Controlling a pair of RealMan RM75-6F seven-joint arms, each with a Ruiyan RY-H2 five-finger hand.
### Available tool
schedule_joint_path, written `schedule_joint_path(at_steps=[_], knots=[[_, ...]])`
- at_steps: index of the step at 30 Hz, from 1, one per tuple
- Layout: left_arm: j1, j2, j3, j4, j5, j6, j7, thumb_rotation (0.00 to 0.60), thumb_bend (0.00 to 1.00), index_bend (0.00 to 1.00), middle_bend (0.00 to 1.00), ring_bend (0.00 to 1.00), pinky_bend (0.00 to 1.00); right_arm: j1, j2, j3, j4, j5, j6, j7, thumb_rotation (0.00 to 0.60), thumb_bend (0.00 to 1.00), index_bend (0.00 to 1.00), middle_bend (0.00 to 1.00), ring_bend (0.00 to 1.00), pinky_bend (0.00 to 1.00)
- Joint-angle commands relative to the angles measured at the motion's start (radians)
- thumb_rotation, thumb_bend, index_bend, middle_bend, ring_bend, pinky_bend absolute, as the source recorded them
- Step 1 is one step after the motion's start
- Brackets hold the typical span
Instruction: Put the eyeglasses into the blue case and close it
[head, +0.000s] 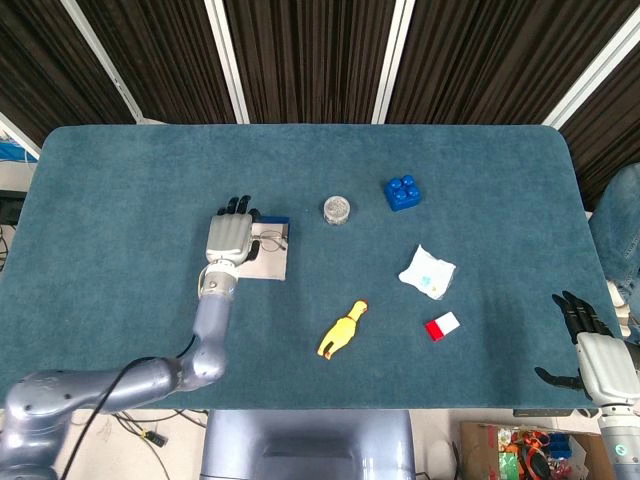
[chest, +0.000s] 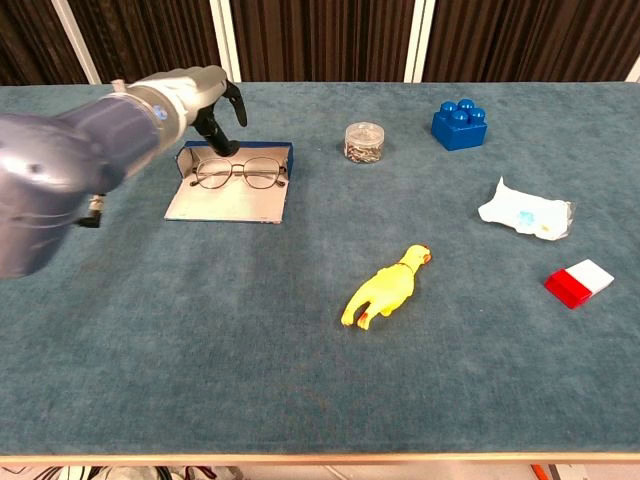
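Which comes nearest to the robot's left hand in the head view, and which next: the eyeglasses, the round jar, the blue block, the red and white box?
Measured from the left hand:
1. Eyeglasses, just beside it.
2. Round jar, mid-table.
3. Blue block, farther right.
4. Red and white box, far right, near edge.

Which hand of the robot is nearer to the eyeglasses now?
The left hand: it hovers just above the eyeglasses, which lie in the open blue case. The right hand is far off, over the table's near right corner.

No readable text, labels or numbers anywhere — white packet (chest: 528, 213) shows bluish print, too small to read.
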Motion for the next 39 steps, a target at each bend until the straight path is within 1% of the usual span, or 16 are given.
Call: schedule_joint_path(at_steps=[1, 2, 3, 5, 6, 10, 15, 23, 31, 35, 39], knots=[[0.138, 0.185, 0.059, -0.289, -0.001, 0.003, -0.081, 0.6, 0.4, 0.22, 0.36, 0.51, 0.63, 0.0, -0.001, 0.001, -0.001, 0.002, -0.001, -0.002, 0.6, 0.11, 0.0, 0.0, 0.04, 0.21], [0.154, 0.21, 0.058, -0.327, -0.034, -0.024, -0.103, 0.6, 0.41, 0.21, 0.42, 0.56, 0.65, 0.0, -0.001, 0.001, -0.001, 0.001, -0.001, -0.004, 0.6, 0.11, 0.0, 0.0, 0.04, 0.21], [0.16, 0.227, 0.058, -0.347, -0.05, -0.039, -0.112, 0.6, 0.42, 0.18, 0.49, 0.63, 0.68, 0.0, -0.001, 0.0, -0.001, 0.001, 0.0, -0.005, 0.6, 0.11, 0.0, 0.0, 0.04, 0.21], [0.17, 0.261, 0.061, -0.379, -0.09, -0.08, -0.136, 0.6, 0.43, 0.14, 0.59, 0.69, 0.72, 0.0, -0.002, 0.0, -0.002, 0.002, 0.0, -0.008, 0.6, 0.11, 0.0, 0.0, 0.04, 0.21], [0.171, 0.271, 0.066, -0.383, -0.105, -0.095, -0.142, 0.6, 0.44, 0.12, 0.62, 0.71, 0.73, -0.001, -0.002, 0.0, -0.003, 0.004, 0.0, -0.009, 0.6, 0.11, 0.0, 0.0, 0.04, 0.21], [0.156, 0.278, 0.081, -0.369, -0.154, -0.131, -0.157, 0.6, 0.44, 0.03, 0.68, 0.73, 0.74, -0.002, -0.002, 0.0, -0.006, 0.008, -0.001, -0.012, 0.6, 0.11, 0.0, 0.0, 0.04, 0.21], [0.128, 0.24, 0.101, -0.309, -0.17, -0.134, -0.172, 0.6, 0.44, 0.01, 0.71, 0.74, 0.74, -0.001, 0.0, 0.002, -0.008, 0.016, -0.006, -0.013, 0.6, 0.11, 0.0, 0.0, 0.04, 0.21], [0.083, 0.179, 0.112, -0.209, -0.215, -0.158, -0.185, 0.6, 0.44, 0.0, 0.71, 0.75, 0.74, 0.0, 0.004, 0.001, -0.011, 0.019, -0.01, -0.015, 0.6, 0.11, 0.0, 0.0, 0.04, 0.21], [0.04, 0.145, 0.115, -0.158, -0.235, -0.18, -0.182, 0.6, 0.44, 0.0, 0.71, 0.75, 0.75, 0.0, 0.004, 0.002, -0.012, 0.02, -0.012, -0.017, 0.6, 0.11, 0.0, 0.0, 0.04, 0.21], [0.027, 0.129, 0.121, -0.137, -0.234, -0.171, -0.18, 0.6, 0.44, 0.0, 0.71, 0.75, 0.75, 0.001, 0.005, 0.002, -0.012, 0.021, -0.013, -0.016, 0.6, 0.11, 0.0, 0.0, 0.04, 0.21], [0.013, 0.114, 0.119, -0.112, -0.261, -0.179, -0.179, 0.6, 0.44, 0.0, 0.71, 0.75, 0.75, 0.0, 0.007, 0.002, -0.013, 0.022, -0.014, -0.014, 0.6, 0.11, 0.0, 0.0, 0.04, 0.21]])
